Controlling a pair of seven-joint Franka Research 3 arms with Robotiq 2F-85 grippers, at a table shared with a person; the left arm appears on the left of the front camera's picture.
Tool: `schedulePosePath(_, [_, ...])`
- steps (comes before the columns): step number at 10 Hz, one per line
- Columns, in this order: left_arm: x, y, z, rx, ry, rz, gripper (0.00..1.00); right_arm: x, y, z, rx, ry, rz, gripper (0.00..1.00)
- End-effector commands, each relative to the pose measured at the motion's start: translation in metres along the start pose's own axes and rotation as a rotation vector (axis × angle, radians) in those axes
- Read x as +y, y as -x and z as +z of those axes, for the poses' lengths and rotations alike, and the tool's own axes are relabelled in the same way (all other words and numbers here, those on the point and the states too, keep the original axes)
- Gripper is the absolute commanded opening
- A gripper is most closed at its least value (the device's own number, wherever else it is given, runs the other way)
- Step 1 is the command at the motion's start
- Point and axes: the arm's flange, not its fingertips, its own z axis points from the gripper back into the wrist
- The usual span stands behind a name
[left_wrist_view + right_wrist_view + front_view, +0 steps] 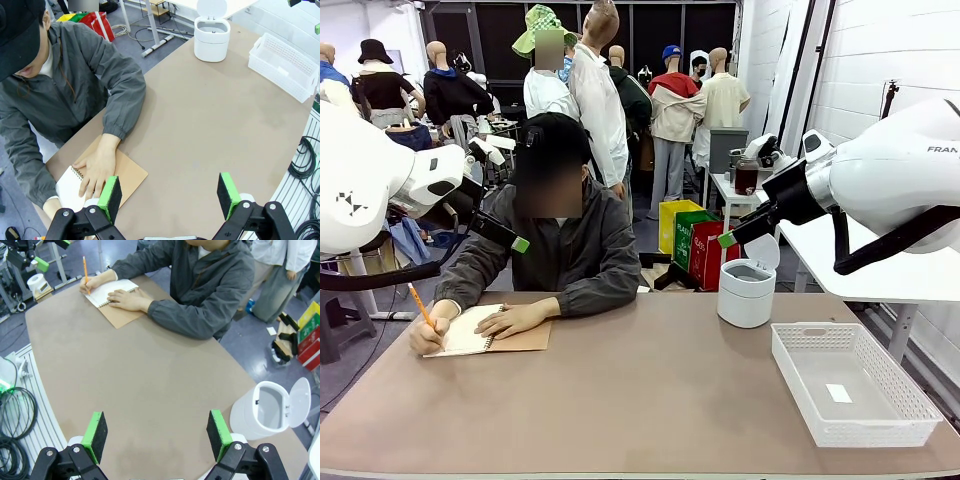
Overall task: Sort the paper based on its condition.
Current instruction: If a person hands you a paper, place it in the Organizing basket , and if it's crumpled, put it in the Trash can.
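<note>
Front view and wrist views: table contents

Left gripper (169,194) – jaws spread wide, nothing between the green pads, hanging above the table's (640,400) left part near the notebook. Right gripper (156,435) – jaws equally wide apart and holding nothing, above the right part of the table, with the bin beside one pad in its own wrist view.

Spiral-bound notebook (492,336), brown cover opened out flat, lies at the far left corner. Its white top page is in sight. A person's hand (428,336) holds an orange pencil (419,303) on that page, and the person's other hand (517,319) rests flat on it.

White bin (746,292), lid tipped up, stands at the far edge toward the right. White perforated basket (820,420) sits along the right edge, with a small white sticker (838,393) on its floor.
</note>
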Motion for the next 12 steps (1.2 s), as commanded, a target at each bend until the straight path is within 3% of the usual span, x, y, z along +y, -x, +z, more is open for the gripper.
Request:
schedulePosePath(1, [0.0008, -0.0003, 0.0012, 0.005, 0.006, 0.003, 1.0, -0.0001, 0.0008, 0.0004, 0.001, -0.009, -0.003, 1.0])
schedulePosePath(12, [0.0008, -0.0003, 0.0012, 0.005, 0.006, 0.003, 1.0, -0.0001, 0.0008, 0.0004, 0.001, -0.009, -0.003, 1.0])
